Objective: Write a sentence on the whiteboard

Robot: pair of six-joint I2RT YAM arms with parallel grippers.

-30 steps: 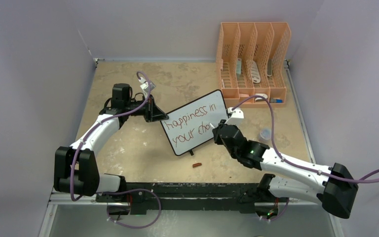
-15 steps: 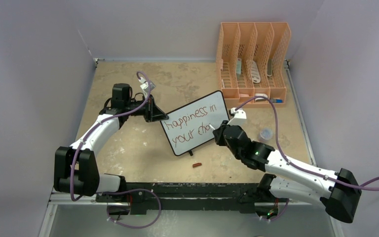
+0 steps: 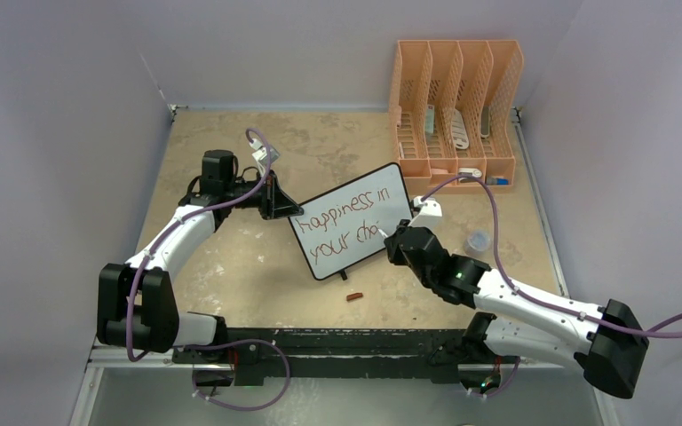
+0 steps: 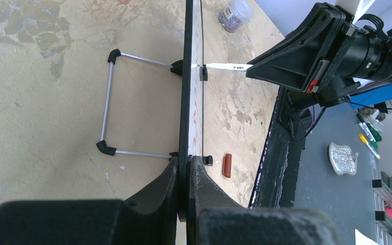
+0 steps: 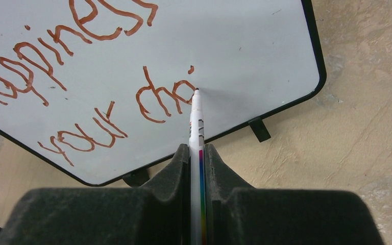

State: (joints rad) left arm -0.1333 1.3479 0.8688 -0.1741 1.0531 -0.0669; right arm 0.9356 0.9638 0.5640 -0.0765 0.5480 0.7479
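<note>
Table (image 3: pixel 231 266), sandy top. Left arm (image 3: pixel 178 235) is bent at the elbow and reaches inward. Right arm (image 3: pixel 515 302) stretches low from the right. Whiteboard (image 3: pixel 391 191) stands mid-table, turned at an angle. Left gripper (image 4: pixel 188 168) is pressed together on the board's edge. Right gripper (image 5: pixel 197 150) pinches a marker (image 5: pixel 196 117), its tip touching the board. Sentence (image 3: pixel 346 222) reads "happiness in your choi".

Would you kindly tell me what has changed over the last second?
The right arm swung slightly outward to its right; the right pincer, shut on the white marker pen, barely shifted. The left pincer stays clamped on the small black-framed whiteboard; the red-brown lettering has gained the dot of the "i".
</note>
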